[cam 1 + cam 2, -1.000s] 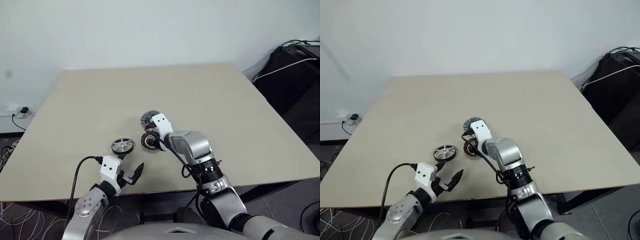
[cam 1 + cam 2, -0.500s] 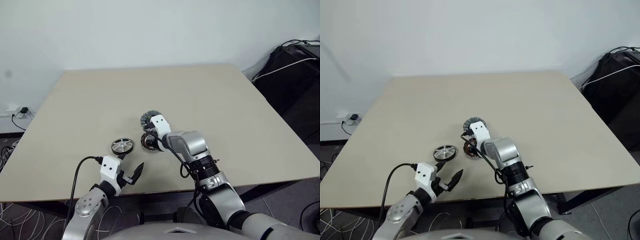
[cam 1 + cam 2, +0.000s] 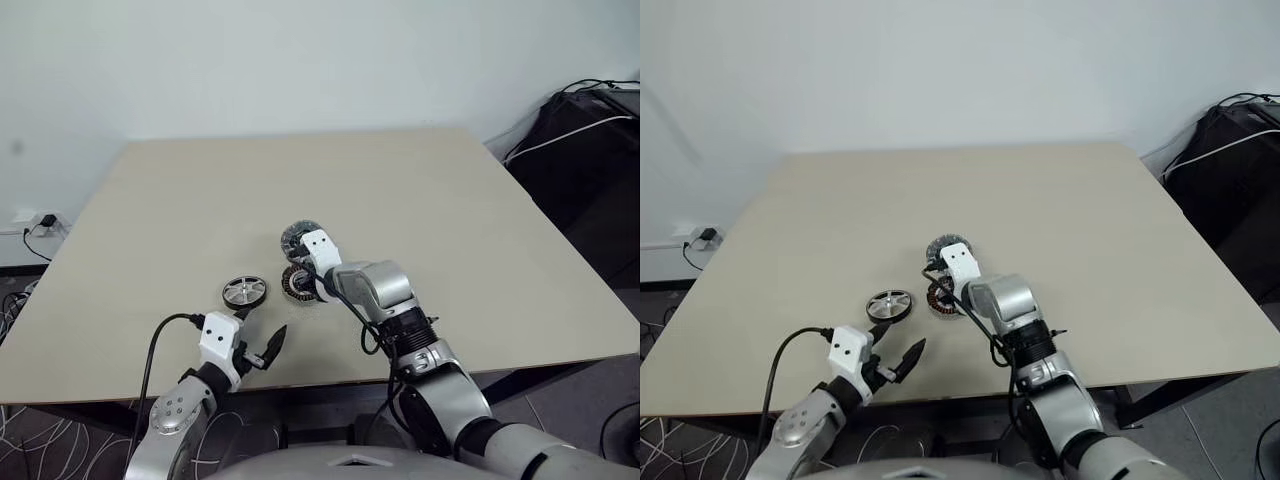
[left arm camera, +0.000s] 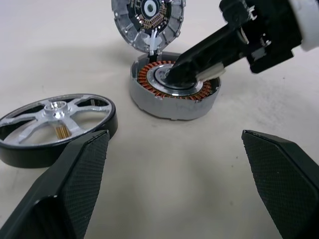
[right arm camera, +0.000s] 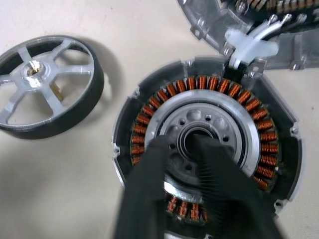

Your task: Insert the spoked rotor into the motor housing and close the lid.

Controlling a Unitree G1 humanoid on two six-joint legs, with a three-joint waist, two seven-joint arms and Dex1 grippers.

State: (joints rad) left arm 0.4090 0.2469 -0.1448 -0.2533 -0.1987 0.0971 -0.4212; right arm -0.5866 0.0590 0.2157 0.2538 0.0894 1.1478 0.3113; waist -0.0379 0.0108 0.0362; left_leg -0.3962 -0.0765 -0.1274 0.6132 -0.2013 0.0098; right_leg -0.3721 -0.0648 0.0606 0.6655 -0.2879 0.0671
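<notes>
Since a second ago, we see the right gripper point(image 5: 187, 149) close; its fingers are still a little apart over the pale centre of the motor housing point(image 3: 298, 283). Our left gripper point(image 4: 174, 189) stands open near the spoked rotor point(image 3: 244, 291). Both parts rest on the beige table point(image 3: 420, 200); beyond it stands a white wall point(image 3: 300, 60).

Both arms are silver-grey metal with rounded, glossy shells. The right forearm carries a black ribbed collar with small bright fittings. Each wrist ends in a white block marked with two dark dots — from it spring two black, pointed fingers with a fine textured grip face. A black cable loops along each arm — thin, glossy, bowed outward near the white block.
</notes>
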